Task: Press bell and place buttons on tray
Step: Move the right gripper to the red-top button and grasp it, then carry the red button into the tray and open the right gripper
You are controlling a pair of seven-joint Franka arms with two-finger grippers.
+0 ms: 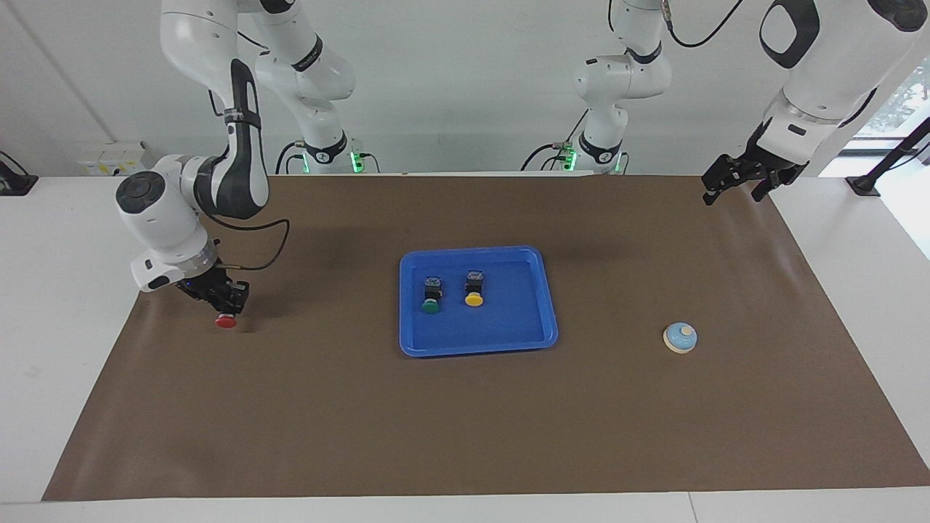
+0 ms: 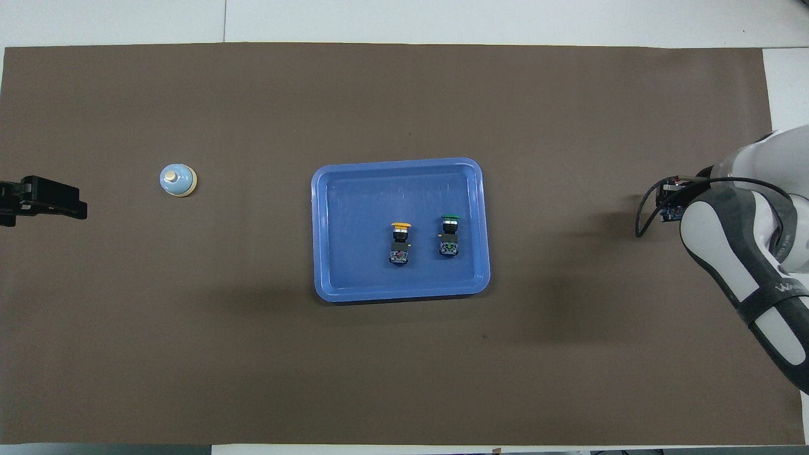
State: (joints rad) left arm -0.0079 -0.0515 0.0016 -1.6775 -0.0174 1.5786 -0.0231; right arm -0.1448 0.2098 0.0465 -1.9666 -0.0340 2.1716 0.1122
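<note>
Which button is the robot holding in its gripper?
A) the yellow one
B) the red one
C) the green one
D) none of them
B: the right gripper is shut on the red button over the brown mat, while the green button and yellow button lie in the blue tray.
</note>
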